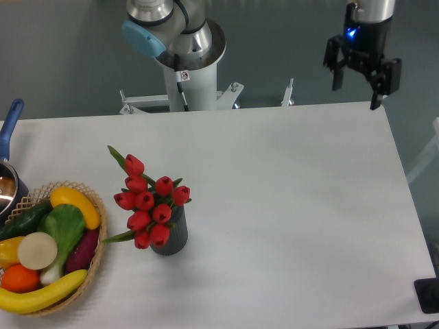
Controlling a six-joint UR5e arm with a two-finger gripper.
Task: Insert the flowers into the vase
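Red flowers upright in grey vase

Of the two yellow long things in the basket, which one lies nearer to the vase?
The upper one, at the back rim of the basket, lies nearer the vase. The banana lies along the front edge, lower left, farther away.
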